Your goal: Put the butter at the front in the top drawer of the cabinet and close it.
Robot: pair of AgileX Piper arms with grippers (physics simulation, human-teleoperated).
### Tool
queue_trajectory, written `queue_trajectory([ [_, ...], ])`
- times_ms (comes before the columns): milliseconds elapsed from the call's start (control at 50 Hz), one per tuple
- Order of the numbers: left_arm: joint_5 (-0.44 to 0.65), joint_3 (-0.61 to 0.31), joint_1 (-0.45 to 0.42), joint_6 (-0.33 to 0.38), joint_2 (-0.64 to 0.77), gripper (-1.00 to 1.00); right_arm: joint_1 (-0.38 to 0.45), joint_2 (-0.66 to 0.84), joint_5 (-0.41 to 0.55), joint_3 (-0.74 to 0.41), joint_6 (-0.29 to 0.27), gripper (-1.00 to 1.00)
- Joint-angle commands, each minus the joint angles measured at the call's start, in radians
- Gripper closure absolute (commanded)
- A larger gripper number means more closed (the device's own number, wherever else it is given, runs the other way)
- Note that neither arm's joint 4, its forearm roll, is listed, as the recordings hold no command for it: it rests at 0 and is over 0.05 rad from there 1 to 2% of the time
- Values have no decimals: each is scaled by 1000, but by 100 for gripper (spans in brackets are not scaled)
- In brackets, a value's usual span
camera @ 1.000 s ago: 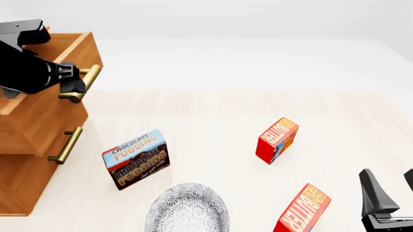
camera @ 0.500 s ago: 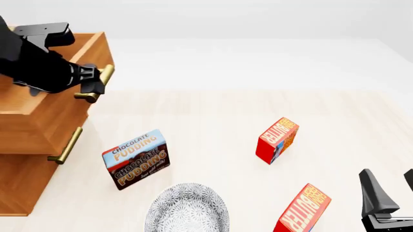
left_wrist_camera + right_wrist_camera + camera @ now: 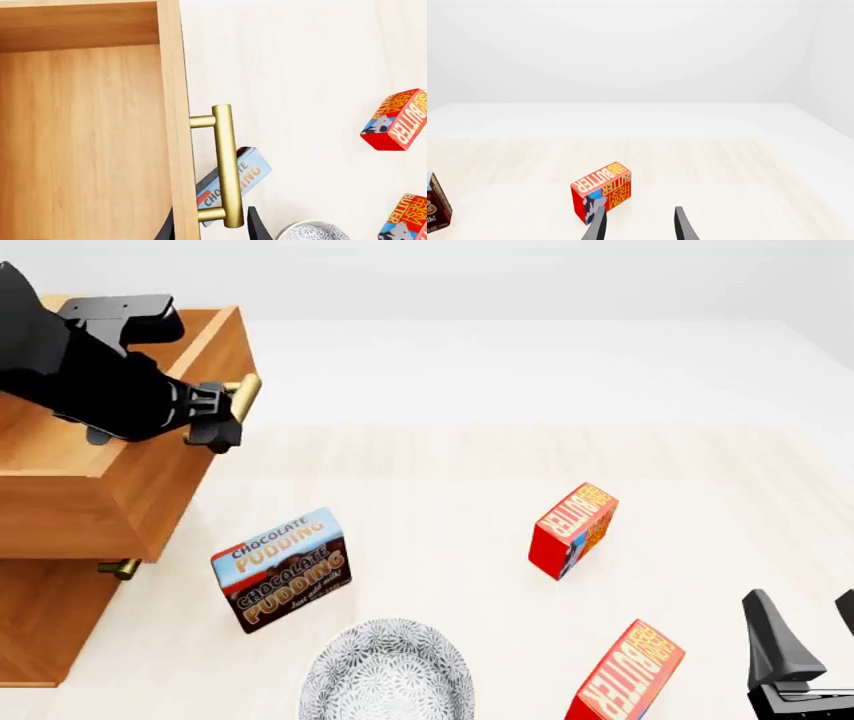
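At far left, the light-brown wooden cabinet (image 3: 40, 625) is cut off by the frame. Its deep top drawer (image 3: 127, 485) stands pulled out, hiding most of the lower handle. The black left gripper (image 3: 220, 420) has its fingers clamped on the brass bar handle (image 3: 225, 165). At lower right, the red front butter carton (image 3: 627, 672) is partly cropped, just beside the right gripper (image 3: 805, 635), whose fingers are apart.

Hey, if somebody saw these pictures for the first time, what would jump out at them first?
Probably the left gripper clamped on the brass handle of the top drawer, which stands pulled well out of the cabinet at the far left. Next, the two red butter cartons at right: one mid-table, one at the front edge.
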Motion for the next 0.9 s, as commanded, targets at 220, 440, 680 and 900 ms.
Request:
queue_trajectory([
  [220, -2, 54, -65, 2, -26, -100, 0, -3, 2, 1, 0, -100],
  [440, -17, 81, -96, -3, -27, -100, 0, -3, 2, 1, 0, -100],
  [680, -17, 83, -143, -7, -32, -100, 0, -3, 2, 1, 0, -100],
  [900, -13, 87, -163, -12, -54, -100, 0, -3, 2, 1, 0, -100],
])
